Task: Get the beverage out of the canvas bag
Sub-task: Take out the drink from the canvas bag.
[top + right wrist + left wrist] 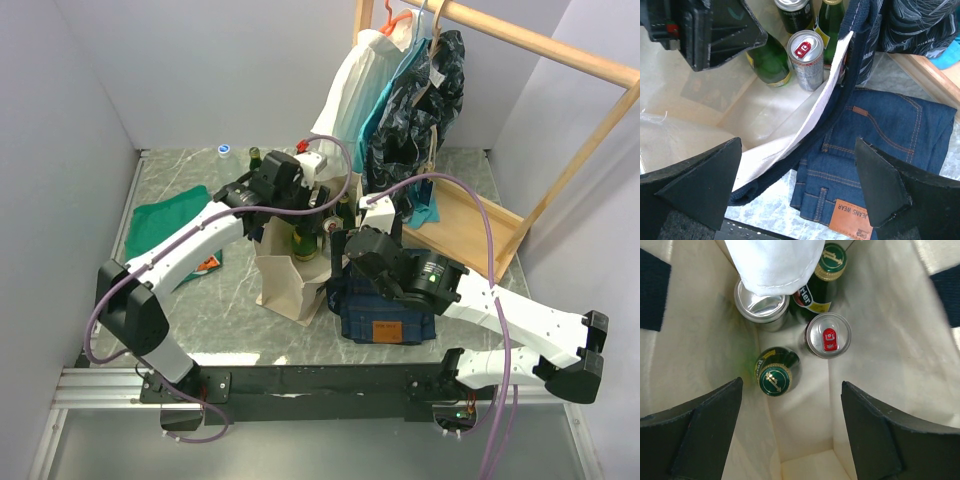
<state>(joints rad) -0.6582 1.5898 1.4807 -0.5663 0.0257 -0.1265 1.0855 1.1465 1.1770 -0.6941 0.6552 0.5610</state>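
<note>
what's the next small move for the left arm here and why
Probably lower the left gripper onto the nearest green bottle: its jaws stand open over the canvas bag, that bottle's cap lies almost between them, and the red-tabbed can beside it leaves room.

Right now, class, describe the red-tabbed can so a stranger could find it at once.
Start at the cream canvas bag standing mid-table beside the folded jeans. Look inside, among green bottles. It is the silver can, the only drink whose top carries a red pull tab.
</note>
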